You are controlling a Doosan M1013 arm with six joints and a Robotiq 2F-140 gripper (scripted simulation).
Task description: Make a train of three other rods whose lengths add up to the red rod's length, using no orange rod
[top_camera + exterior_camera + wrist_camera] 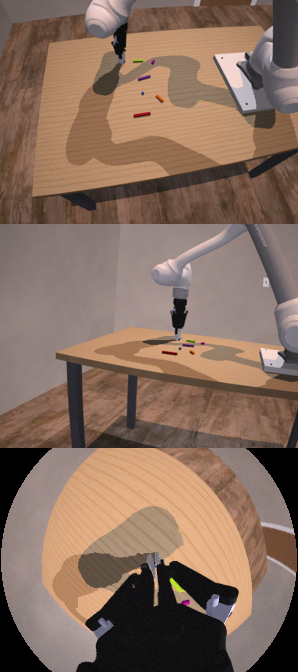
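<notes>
My gripper reaches straight down to the table at the far left of the rods, and its fingers are shut on a small blue rod. The rod does not show at the fingertips in the exterior view, at table height. In the wrist view the closed fingertips hide it. A lime rod lies just right of the gripper, with a magenta rod beyond it. A purple rod, a second blue rod, an orange rod and the red rod lie nearer the front, all apart.
The arm's white base plate sits at the table's right edge. The arm's upper links hang over the back left of the table.
</notes>
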